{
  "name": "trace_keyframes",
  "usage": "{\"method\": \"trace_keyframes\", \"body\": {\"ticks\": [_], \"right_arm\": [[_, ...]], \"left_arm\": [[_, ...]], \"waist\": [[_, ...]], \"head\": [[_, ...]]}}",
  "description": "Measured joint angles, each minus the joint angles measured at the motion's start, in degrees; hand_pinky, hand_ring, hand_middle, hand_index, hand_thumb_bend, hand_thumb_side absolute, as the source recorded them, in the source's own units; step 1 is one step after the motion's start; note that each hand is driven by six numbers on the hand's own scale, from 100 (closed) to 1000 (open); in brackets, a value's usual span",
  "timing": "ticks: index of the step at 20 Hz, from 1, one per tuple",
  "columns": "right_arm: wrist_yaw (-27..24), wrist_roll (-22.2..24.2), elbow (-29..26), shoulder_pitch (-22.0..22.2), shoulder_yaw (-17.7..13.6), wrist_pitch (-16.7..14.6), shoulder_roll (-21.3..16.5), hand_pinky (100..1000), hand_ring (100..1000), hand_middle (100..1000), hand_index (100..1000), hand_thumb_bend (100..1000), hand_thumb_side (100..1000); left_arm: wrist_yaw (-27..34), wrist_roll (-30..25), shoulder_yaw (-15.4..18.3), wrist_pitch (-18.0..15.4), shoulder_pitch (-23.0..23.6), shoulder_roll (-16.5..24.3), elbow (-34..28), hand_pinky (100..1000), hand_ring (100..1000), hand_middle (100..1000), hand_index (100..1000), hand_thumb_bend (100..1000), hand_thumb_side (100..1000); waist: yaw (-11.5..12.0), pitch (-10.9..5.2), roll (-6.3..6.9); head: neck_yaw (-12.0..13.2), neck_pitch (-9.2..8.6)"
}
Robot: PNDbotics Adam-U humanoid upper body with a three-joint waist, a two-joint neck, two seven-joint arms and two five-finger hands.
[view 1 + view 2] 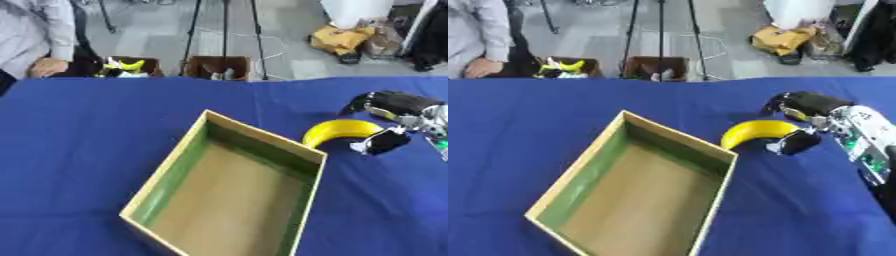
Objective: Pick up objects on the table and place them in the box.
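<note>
A yellow banana (339,131) lies just off the far right corner of the open cardboard box (171,176), curved end toward the box. My right hand (811,120) comes in from the right and is open around the banana's right end, fingers held out beyond it and the thumb beside it. The box is tan inside with green inner walls and holds nothing I can see. My left hand shows in neither view.
A blue cloth (79,150) covers the table. Past its far edge are two brown bins (219,66), one with bananas, tripod legs, and a person's hand (45,66) at the far left. A yellow bag (341,37) lies on the floor.
</note>
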Motion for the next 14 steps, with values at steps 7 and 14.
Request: {"method": "trace_keyframes", "body": {"ticks": [7,14], "right_arm": [[0.0,-0.2,0.2,-0.3,0.3,0.0,0.0,782,796,735,820,259,495],[0.0,-0.1,0.7,-0.3,0.3,-0.3,0.0,773,789,710,793,260,487]], "left_arm": [[0.0,-0.1,0.0,0.0,-0.1,0.0,0.0,214,420,421,618,100,999],[0.0,-0.2,0.0,-0.1,-0.1,0.0,0.0,214,420,421,618,100,999]], "waist": [[0.2,0.30,-0.02],[0.3,0.38,-0.04]], "head": [[-0.2,-0.27],[-0.2,-0.52]]}}
